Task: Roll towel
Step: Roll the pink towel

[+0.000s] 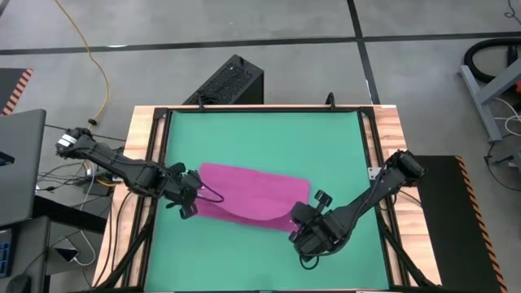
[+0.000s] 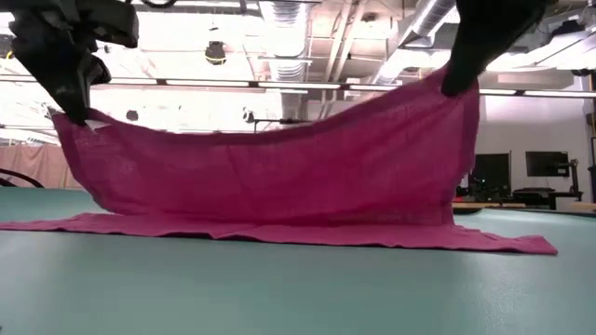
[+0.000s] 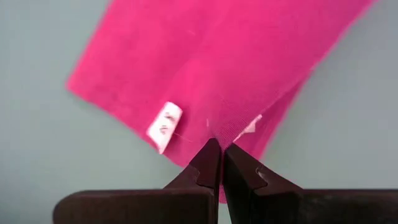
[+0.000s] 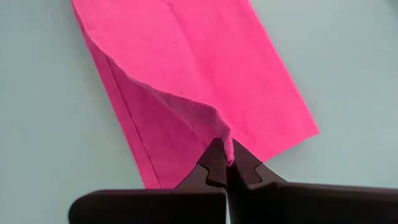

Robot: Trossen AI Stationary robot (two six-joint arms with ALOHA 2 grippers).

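Observation:
The towel (image 1: 252, 191), a magenta cloth, lies across the middle of the green table top (image 1: 260, 138). Its near part lies flat on the table (image 2: 279, 231). The upper layer's edge is raised at both ends and sags between them (image 2: 270, 140). A small white tag (image 3: 165, 126) sits at the edge near my left gripper. My left gripper (image 1: 194, 198) is shut at the towel's left end, and my right gripper (image 1: 303, 224) is shut at its right end. My left gripper pinches the upper layer's left corner (image 3: 217, 134) between its two fingertips, slanting down from the table's left. The corner is lifted clear, and the cloth hangs from it down to the table. My right gripper pinches the upper layer's right corner (image 4: 219, 134) at a rolled-over edge, slanting down from the near right. The corner is raised, and the cloth falls away from it to the flat part on the table.
A wooden frame (image 1: 151, 122) borders the green top. A black box (image 1: 230, 81) stands beyond the far edge. A laptop (image 1: 16, 163) and cables lie off the table's left side. Bare green surface lies on the near and far sides of the towel.

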